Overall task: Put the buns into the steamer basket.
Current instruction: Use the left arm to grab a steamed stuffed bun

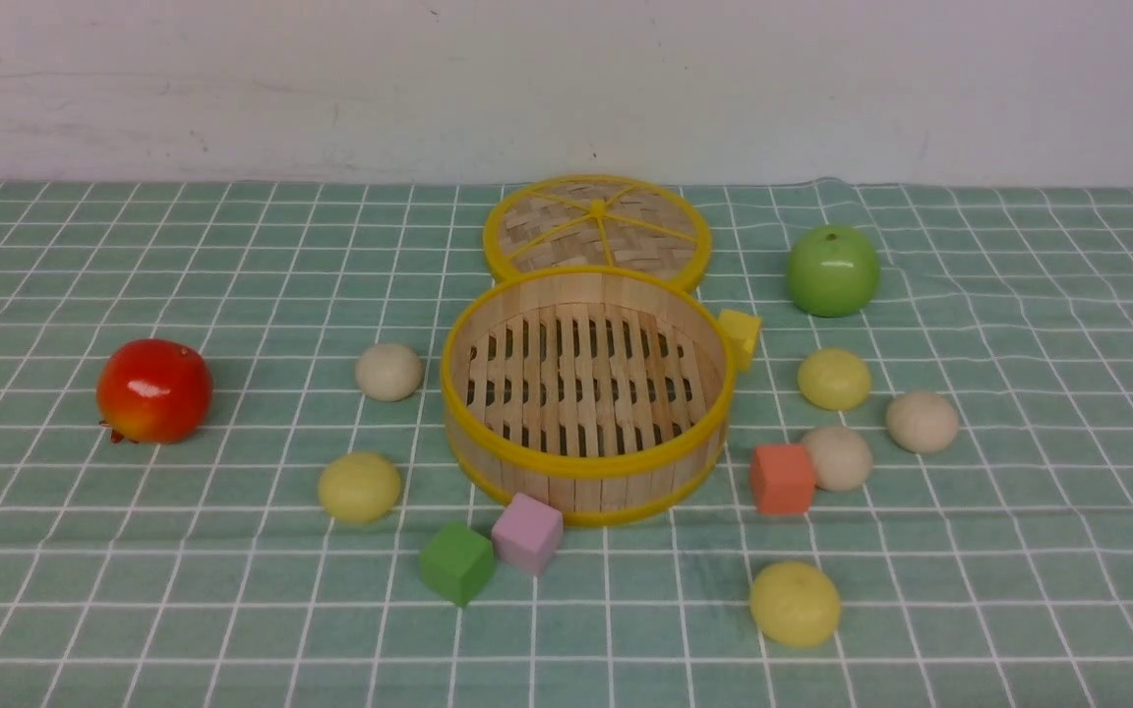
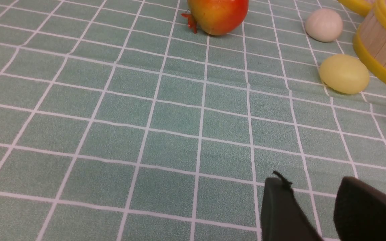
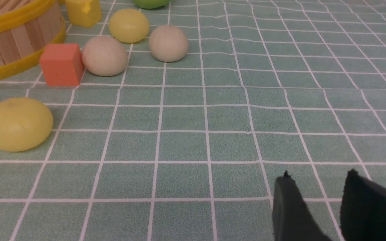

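In the front view the steamer basket (image 1: pixel 581 470) stands mid-bench on a green checked cloth (image 1: pixel 134 610). All six buns lie outside it, three pale yellow and three cream. Left of the basket I count two: a cream bun (image 1: pixel 388 372) and a yellow bun (image 1: pixel 359 487). Right of it are four: a yellow bun (image 1: pixel 833 379), a cream bun (image 1: pixel 923 422), a second cream bun (image 1: pixel 837 457) and, nearest me, a last yellow bun (image 1: pixel 795 603).

There are four cubes. The orange cube (image 1: pixel 782 479) sits between the basket and that second cream bun, just beside the bun. The yellow cube (image 1: pixel 741 334) is against the basket's right wall. The pink cube (image 1: pixel 527 533) is at the basket's front foot, with the green cube (image 1: pixel 456 562) touching it. One woven lid (image 1: pixel 596 228) lies flat behind the basket. One green apple (image 1: pixel 832 270) is off to the basket's right rear, and one pomegranate (image 1: pixel 153 390) is well to its left. Neither arm shows here.

In the left wrist view the left pincer (image 2: pixel 317 201) is parted and empty, with bare cloth between its tips. The two left-hand buns and the pomegranate lie well beyond it.

In the right wrist view the right pincer (image 3: pixel 323 197) is likewise parted and empty. All four right-hand buns lie apart from it, with the orange cube beside the nearer cream one.
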`<state>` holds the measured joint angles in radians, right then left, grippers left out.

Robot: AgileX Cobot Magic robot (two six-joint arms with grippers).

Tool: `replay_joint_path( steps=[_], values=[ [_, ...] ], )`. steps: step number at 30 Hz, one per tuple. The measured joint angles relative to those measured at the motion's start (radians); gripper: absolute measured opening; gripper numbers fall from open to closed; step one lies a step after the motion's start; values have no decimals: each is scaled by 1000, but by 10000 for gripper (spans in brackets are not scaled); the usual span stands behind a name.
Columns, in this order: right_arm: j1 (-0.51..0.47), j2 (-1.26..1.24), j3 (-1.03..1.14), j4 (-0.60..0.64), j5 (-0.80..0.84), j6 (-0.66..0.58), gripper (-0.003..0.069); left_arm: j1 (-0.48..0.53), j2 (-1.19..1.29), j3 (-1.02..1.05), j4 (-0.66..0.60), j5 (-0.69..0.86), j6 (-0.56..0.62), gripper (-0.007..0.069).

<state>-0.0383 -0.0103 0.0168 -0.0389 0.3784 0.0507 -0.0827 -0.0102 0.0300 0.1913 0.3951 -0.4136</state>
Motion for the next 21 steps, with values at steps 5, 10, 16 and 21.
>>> replay_joint_path(
  steps=[5,10,16,21],
  values=[
    [0,0,0,0,0,0,238,0,0,0,7,0,0,238],
    [0,0,0,0,0,0,238,0,0,0,9,-34,0,238],
    [0,0,0,0,0,0,238,0,0,0,8,-132,-1,238],
    [0,0,0,0,0,0,238,0,0,0,-25,-256,-32,238]
  ],
)
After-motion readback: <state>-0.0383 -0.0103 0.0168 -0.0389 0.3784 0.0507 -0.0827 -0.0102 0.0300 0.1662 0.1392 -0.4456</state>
